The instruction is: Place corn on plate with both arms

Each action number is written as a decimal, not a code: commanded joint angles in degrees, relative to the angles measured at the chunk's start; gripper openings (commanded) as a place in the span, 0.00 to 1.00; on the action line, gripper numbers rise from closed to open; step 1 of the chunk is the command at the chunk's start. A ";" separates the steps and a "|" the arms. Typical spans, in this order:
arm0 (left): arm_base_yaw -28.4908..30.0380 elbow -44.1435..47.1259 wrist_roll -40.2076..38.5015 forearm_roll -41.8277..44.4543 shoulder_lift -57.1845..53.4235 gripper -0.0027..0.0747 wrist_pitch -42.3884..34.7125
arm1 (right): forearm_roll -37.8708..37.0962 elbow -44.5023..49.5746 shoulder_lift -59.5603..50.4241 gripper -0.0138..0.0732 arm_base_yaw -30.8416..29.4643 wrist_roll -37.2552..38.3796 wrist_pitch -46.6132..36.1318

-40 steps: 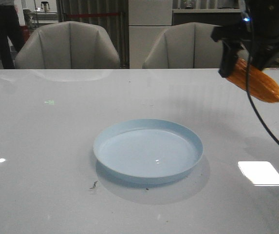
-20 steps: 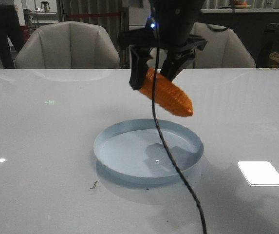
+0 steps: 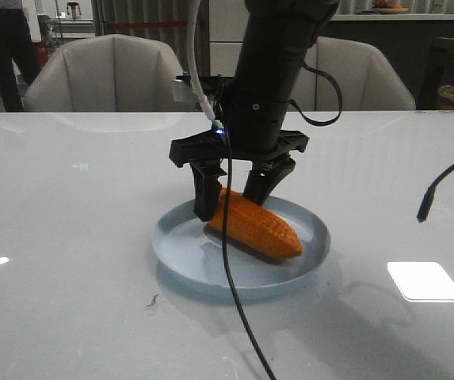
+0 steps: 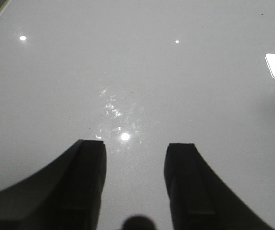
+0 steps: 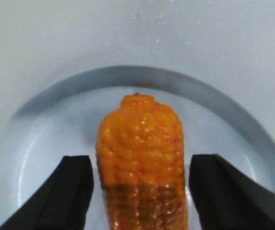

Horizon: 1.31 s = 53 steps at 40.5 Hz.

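White table's plate [image 3: 181, 252] holds corn [image 3: 258, 222].

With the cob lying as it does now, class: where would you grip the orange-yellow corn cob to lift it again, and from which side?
Grip the orange-yellow corn cob across its thick end, coming from above. It lies in the pale blue round plate, tapered tip toward the front right, so the thicker part offers fuller sides. The right hand already straddles that end, fingers apart.
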 commanded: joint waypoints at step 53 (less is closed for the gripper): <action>0.25 -1.62 -0.73 0.29 -0.83 0.51 -3.97 | -0.49 -8.03 -45.30 0.79 -23.32 -4.15 11.00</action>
